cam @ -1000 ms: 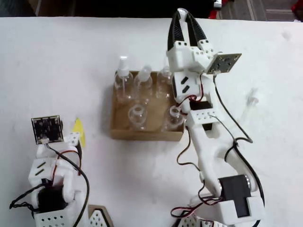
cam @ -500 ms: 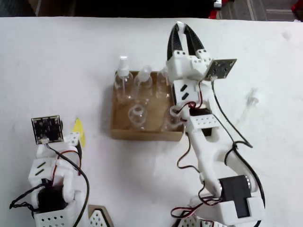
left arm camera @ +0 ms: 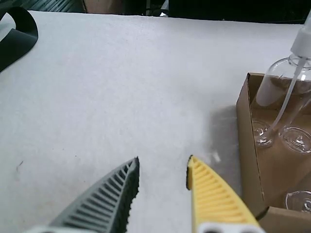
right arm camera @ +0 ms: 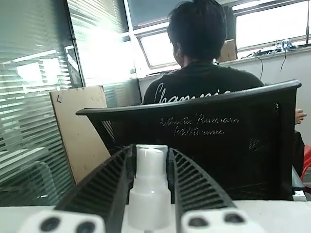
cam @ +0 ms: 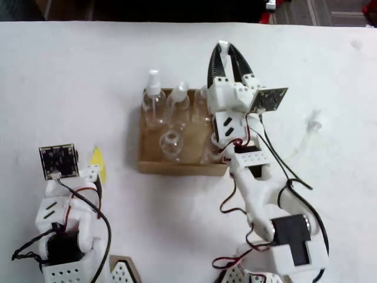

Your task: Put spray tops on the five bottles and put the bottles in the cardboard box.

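1. My right gripper (right arm camera: 149, 151) is clamped on a white spray top (right arm camera: 149, 194). One ribbed finger sits on each side, and the nozzle stands upright between the tips.
2. Just back from those fingertips, under my wrist and forearm, lies the cardboard box (cam: 177, 167). The gripper itself hangs out past the box's far wall, above the table (cam: 88, 76).
3. The row in the box closest to my fingertips holds the corner bottle (cam: 153, 103) and the middle bottle (cam: 178, 100), both wearing spray tops. My wrist half hides a third bottle (cam: 204, 97), and I cannot tell if it is capped.
4. The row farther back has the clear-standing bottle (cam: 171, 144) with a bare neck. The tucked bottle (cam: 211, 154) sits against my forearm and also looks uncapped.
5. I judge I am in the capping step, with the bottles already boxed and at least two necks waiting. The next move calls for drawing the gripper back, tipping the wrist down and centring the top over an open neck before pressing. The clear-standing bottle looks like the easier target.
6. Well off to the side, my left gripper (left arm camera: 162, 170) has its grey and yellow fingers spread with nothing between them. It hangs over bare table, with the box beyond its yellow finger.
7. I see no label on the bottles or the box. The chair back (right arm camera: 204, 121) behind carries faint lettering, which I leave unread.
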Robot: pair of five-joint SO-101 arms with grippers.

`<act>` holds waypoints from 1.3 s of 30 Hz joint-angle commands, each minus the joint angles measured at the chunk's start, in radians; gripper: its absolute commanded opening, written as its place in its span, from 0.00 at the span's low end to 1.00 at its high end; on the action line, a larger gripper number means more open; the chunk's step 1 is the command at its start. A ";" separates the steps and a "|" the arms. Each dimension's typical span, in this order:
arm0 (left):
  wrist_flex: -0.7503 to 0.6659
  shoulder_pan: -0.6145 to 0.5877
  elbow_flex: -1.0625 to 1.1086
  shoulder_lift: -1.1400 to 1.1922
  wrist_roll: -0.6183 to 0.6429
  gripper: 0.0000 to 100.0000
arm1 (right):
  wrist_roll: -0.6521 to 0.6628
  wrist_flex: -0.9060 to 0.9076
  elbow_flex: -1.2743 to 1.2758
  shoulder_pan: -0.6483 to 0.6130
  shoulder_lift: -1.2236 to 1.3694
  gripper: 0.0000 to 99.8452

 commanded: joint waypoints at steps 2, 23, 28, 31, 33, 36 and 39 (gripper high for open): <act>-0.015 -0.010 -0.008 -0.007 -0.009 0.15 | 0.017 -0.025 -0.031 -0.038 0.064 0.02; -0.015 -0.010 -0.008 -0.007 -0.009 0.15 | 0.017 -0.159 0.057 -0.048 0.091 0.02; -0.015 -0.010 -0.008 -0.007 -0.009 0.15 | 0.017 -0.088 0.051 -0.056 0.090 0.02; -0.015 -0.010 -0.008 -0.007 -0.009 0.15 | 0.017 -0.070 0.051 -0.056 0.088 0.02; -0.015 -0.010 -0.008 -0.007 -0.009 0.15 | 0.017 -0.068 0.051 -0.056 0.081 0.02; -0.015 -0.010 -0.008 -0.007 -0.009 0.15 | 0.017 -0.068 0.051 -0.064 0.081 0.02; -0.015 -0.010 -0.008 -0.007 -0.009 0.15 | 0.017 -0.065 0.051 -0.077 0.081 0.02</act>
